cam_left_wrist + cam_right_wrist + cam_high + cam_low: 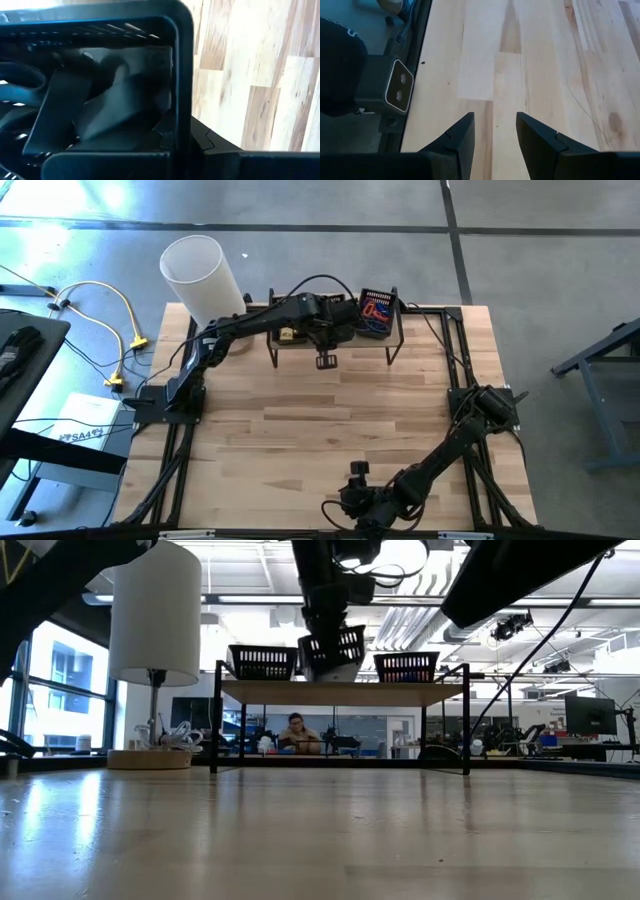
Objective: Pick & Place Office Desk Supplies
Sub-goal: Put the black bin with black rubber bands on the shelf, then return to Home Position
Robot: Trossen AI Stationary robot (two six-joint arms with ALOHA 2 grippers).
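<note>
I'm looking down on the desk (330,440), a big butcher-block top of pale wood strips, smooth and bare across its middle. At its far edge stands a shelf (335,330), a black metal frame with thin legs and a flat wooden board, seen side-on in the low view. Three black mesh baskets are in a row at that shelf: left basket (262,662), middle basket (345,650) (tipped up), right basket (406,667). Beside the shelf at the far left corner is a tall white cylinder (200,275), matte and smooth.

My left arm reaches out over the shelf. Its left gripper (326,358) hangs at the middle basket, and in its wrist view the dark plastic basket rim fills the left part of the frame, with the jaws pressed together. I can't tell if anything is pinched.

My right arm is folded at the near edge, right gripper (494,131) low over bare wood, jaws spread with nothing between them, two wedge-shaped black fingers (457,137).

The supplies (377,310) lie in the right basket, a small heap of red and blue loops; too small to count. One yellowish piece (287,335) shows in the left basket.
</note>
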